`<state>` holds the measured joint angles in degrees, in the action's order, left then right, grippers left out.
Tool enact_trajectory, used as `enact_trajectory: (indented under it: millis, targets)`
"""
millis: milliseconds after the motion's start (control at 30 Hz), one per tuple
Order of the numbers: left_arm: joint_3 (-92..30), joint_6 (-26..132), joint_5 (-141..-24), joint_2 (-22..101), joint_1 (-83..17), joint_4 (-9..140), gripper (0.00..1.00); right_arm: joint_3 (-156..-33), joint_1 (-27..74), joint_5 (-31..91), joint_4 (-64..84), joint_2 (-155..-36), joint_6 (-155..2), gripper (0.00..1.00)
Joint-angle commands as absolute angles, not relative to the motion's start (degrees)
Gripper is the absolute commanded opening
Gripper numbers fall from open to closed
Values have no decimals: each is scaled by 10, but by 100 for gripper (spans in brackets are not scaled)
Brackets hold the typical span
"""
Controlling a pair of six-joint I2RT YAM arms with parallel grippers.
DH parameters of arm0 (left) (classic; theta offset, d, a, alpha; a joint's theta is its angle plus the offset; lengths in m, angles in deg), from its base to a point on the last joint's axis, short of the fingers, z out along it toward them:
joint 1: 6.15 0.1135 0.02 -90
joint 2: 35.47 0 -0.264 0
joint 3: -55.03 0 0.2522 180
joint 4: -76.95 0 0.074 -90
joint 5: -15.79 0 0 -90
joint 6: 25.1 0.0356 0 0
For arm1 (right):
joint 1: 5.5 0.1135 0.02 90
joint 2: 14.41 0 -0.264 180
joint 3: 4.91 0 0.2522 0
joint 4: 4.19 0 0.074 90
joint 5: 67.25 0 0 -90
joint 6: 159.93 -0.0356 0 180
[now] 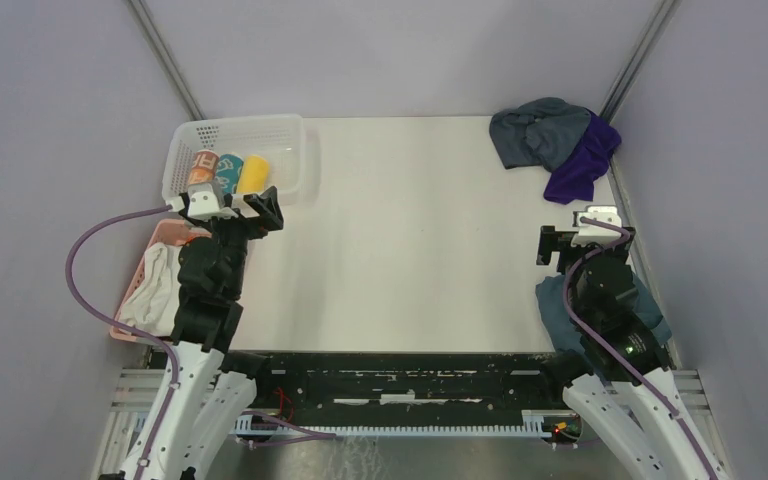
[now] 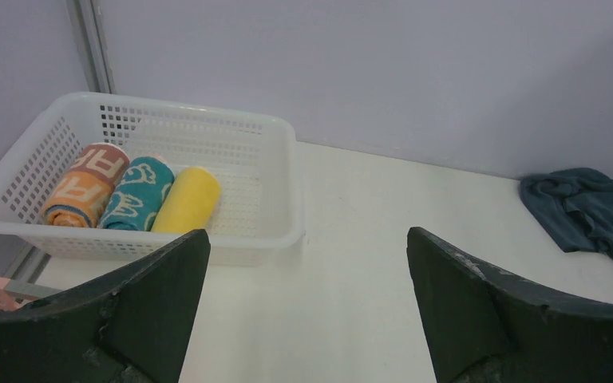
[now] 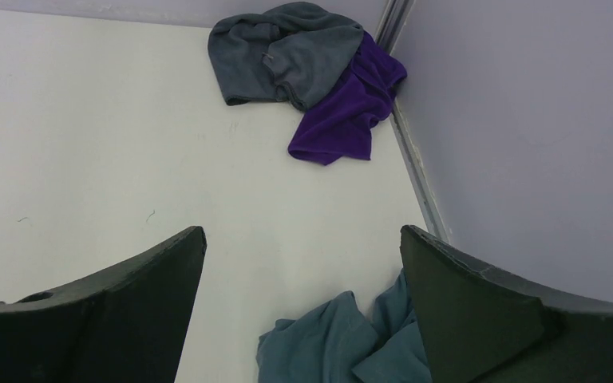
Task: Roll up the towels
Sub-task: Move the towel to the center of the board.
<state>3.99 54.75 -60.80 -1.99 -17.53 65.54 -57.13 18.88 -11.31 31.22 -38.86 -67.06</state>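
Two crumpled towels lie heaped in the far right corner of the table: a slate-grey towel [image 1: 538, 130] [image 3: 287, 52] and a purple towel [image 1: 582, 168] [image 3: 343, 112] partly tucked under it. The grey towel [image 2: 583, 211] also shows at the right edge of the left wrist view. My right gripper [image 1: 585, 234] [image 3: 303, 235] hangs open near the right table edge, well short of the heap, with nothing between its fingers. My left gripper [image 1: 243, 207] [image 2: 307, 239] is open and holds nothing, just in front of the white basket.
A white basket [image 1: 250, 122] [image 2: 207, 120] at the far left holds three rolled towels: orange [image 1: 201, 168], teal [image 1: 228, 172] and yellow [image 1: 253, 174]. A pink basket [image 1: 158, 236] with a white cloth sits at the left edge. A teal-blue cloth [image 1: 552, 305] [image 3: 343, 343] lies under my right arm.
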Motion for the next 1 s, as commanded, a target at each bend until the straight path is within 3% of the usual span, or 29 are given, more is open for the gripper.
enact_trajectory:
  millis: [0, 467, 800, 967]
  targets:
    - [37, 567, -607, -28, -174, 687, 99, -591, 192, -111, 302, -384, -665, 100]
    - [42, 552, -604, -69, -174, 684, 99, -626, 192, -68, 329, -418, -662, 100]
    - [49, 548, -601, -114, -174, 680, 99, -668, 190, -85, 284, -623, -683, 100]
    - [52, 550, -591, -123, -175, 681, 99, -694, 143, -77, 231, -739, -727, 100]
